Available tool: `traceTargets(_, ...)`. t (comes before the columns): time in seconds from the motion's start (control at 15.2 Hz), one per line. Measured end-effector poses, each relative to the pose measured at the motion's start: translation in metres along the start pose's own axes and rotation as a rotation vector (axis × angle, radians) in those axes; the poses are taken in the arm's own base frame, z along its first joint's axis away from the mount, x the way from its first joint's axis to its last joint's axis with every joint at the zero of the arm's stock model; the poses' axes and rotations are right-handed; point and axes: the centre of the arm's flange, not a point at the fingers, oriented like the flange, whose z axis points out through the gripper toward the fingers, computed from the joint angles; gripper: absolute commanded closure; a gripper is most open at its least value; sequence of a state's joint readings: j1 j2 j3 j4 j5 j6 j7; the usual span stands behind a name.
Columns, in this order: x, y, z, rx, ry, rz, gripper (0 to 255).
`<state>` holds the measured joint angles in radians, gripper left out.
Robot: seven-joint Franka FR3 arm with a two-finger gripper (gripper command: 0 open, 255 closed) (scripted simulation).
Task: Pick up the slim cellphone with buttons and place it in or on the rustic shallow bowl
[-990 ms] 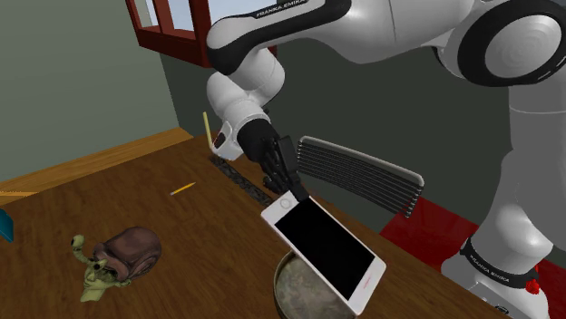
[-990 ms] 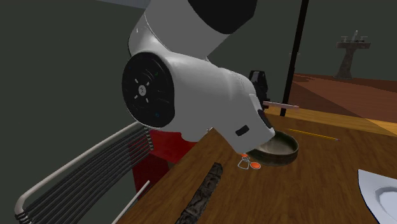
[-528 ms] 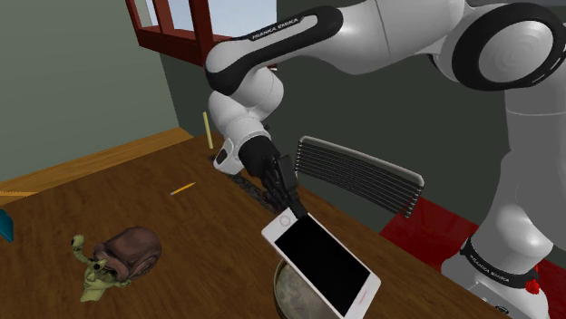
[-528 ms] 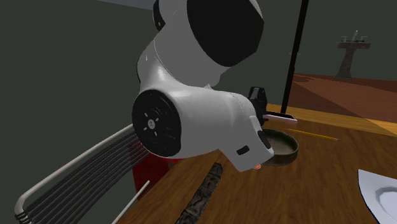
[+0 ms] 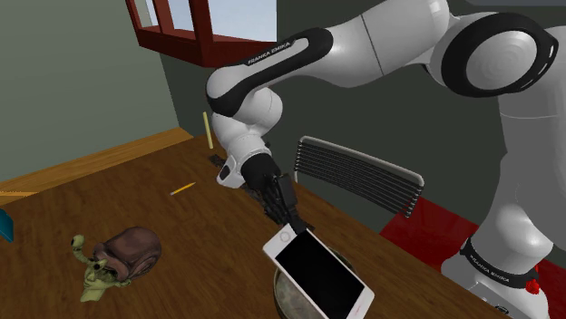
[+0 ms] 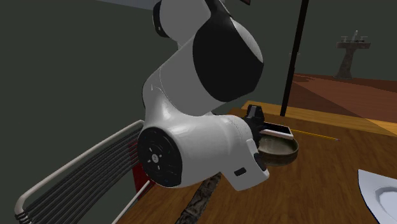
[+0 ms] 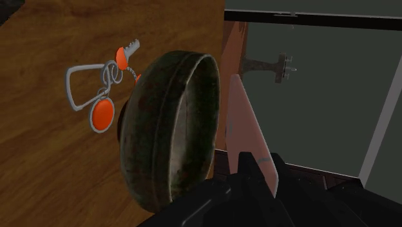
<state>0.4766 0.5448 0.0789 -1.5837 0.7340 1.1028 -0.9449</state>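
Observation:
My black gripper [image 5: 294, 220] is shut on one end of the slim cellphone [image 5: 319, 276], which has a white rim and a black screen. The phone slants down over the dark, rough shallow bowl [image 5: 288, 294] near the table's front edge. In the second exterior view the cellphone [image 6: 276, 132] hangs just above the bowl [image 6: 283, 151], with the gripper [image 6: 256, 118] behind the arm's white elbow. In the wrist view the cellphone [image 7: 248, 129] appears edge-on with a pinkish back, clasped between the fingers [image 7: 252, 169], right beside the bowl [image 7: 161, 135].
A key ring with orange tags [image 7: 102, 90] lies on the wood next to the bowl. A brown and green snail figure [image 5: 115, 260] and a yellow pencil [image 5: 182, 188] lie on the table. A grey slatted rack [image 5: 363, 174] stands behind. A white plate [image 6: 382, 191] sits farther off.
The arm has come down and carried the cellphone lower, from well above the bowl to just over it. The grip has stayed shut on the phone.

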Motion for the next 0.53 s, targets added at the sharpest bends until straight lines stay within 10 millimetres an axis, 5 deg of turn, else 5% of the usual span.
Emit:
traceTargets(0.46,0.0,0.0107,0.0039,0.001,-0.001,-0.001,255)
traceTargets(0.53,0.0,0.0107,0.0039,0.001,-0.001,-0.001,0)
